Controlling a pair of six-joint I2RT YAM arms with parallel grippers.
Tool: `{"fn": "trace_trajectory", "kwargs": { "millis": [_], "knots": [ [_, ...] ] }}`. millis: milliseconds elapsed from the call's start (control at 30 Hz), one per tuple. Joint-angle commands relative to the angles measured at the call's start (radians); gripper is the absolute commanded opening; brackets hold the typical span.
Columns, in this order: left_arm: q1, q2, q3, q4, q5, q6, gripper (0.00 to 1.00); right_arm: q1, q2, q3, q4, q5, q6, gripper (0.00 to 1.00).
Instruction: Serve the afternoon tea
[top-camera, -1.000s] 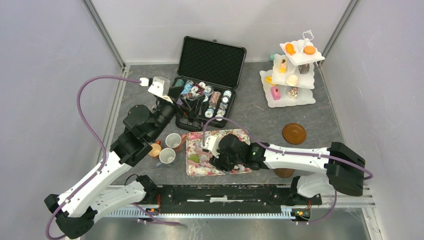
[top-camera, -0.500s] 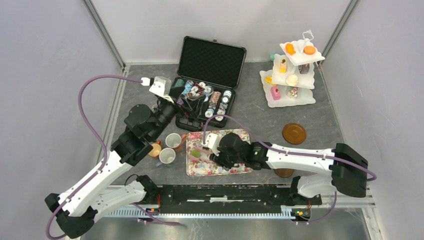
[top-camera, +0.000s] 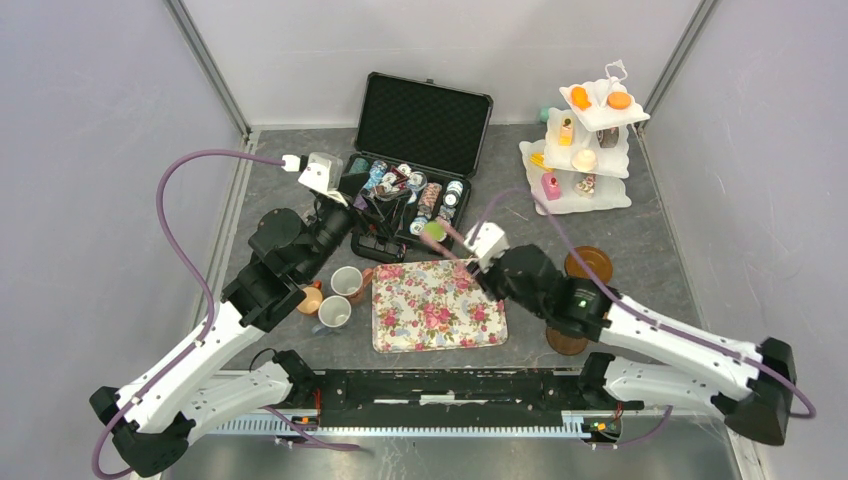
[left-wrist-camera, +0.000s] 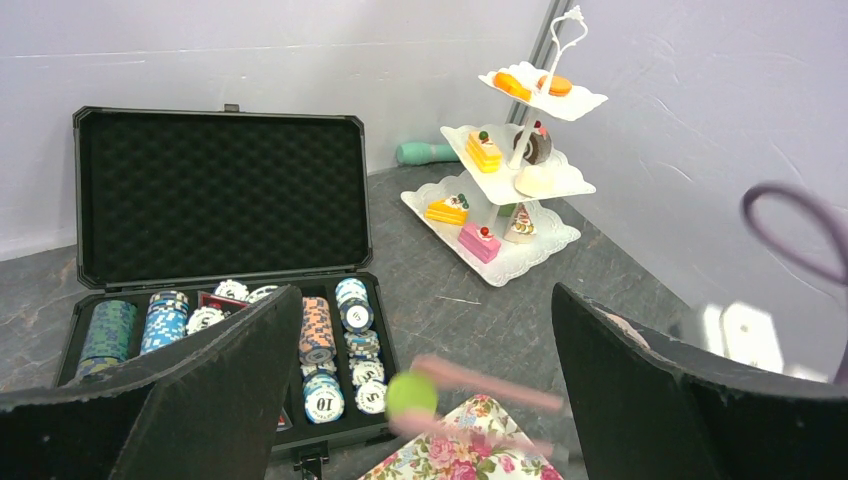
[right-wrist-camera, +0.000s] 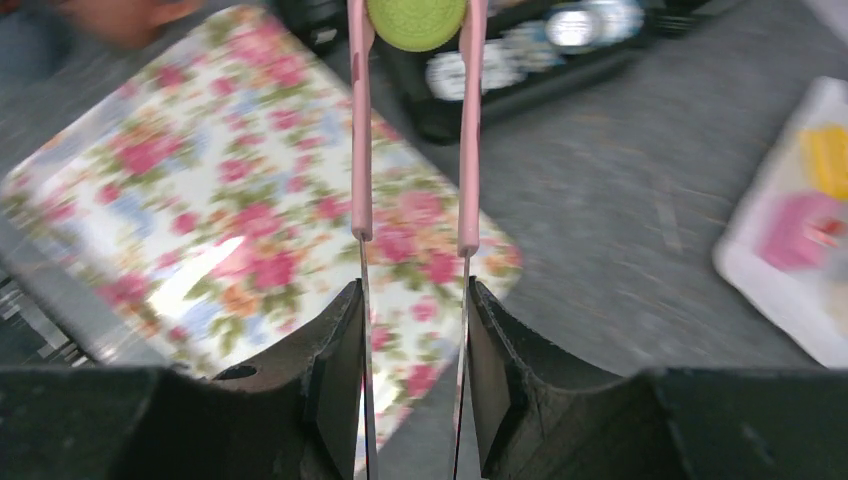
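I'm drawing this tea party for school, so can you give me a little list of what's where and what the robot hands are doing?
Right gripper: shut on pink tongs
Tongs' tips: pinching green macaron, by the chip case
Left gripper: open, holding nothing
Mugs: three, left of the floral tray
Cake stand: far right, cakes on three tiers

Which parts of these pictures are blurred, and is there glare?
Right wrist view: the green macaron and pink tongs are fairly sharp, the background smeared, a glare patch on the floral tray. Left wrist view: macaron and tongs blurred, tiered stand sharp. Top view: evenly lit, sharp except the moving right arm and tongs.
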Motion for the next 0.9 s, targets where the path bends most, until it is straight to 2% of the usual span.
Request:
{"fn": "trace_trajectory", "kwargs": {
  "millis": [0,133,367,467,633,767,867],
  "knots": [
    [0.003,-0.012,0.013,0.027,-0.005,0.014,1.00,-0.121,-0.102,0.090,-0.026,0.176,-0.057,0.15],
    [0.003,-0.012,0.013,0.026,-0.001,0.012,1.00,-0.293,-0.100,0.221,-0.063,0.191,-0.102,0.15],
    [0.003,-0.013,0.013,0.026,-0.001,0.012,1.00,-0.567,0.077,0.556,-0.201,0.163,-0.116,0.13],
    [0.003,-0.012,0.013,0.026,-0.001,0.012,1.00,-0.705,0.155,0.683,-0.263,0.074,-0.077,0.13],
    [0.003,-0.009,0.013,0.026,0.001,0.011,1.00,-0.886,0.238,0.805,-0.325,-0.112,-0.021,0.13],
    [0.003,-0.008,0.015,0.026,0.002,0.011,1.00,-1.011,0.259,0.826,-0.335,-0.253,0.032,0.13],
    [0.003,-0.005,0.015,0.027,0.001,0.011,1.00,-1.061,0.269,0.827,-0.345,-0.308,0.037,0.13]
  ]
}}
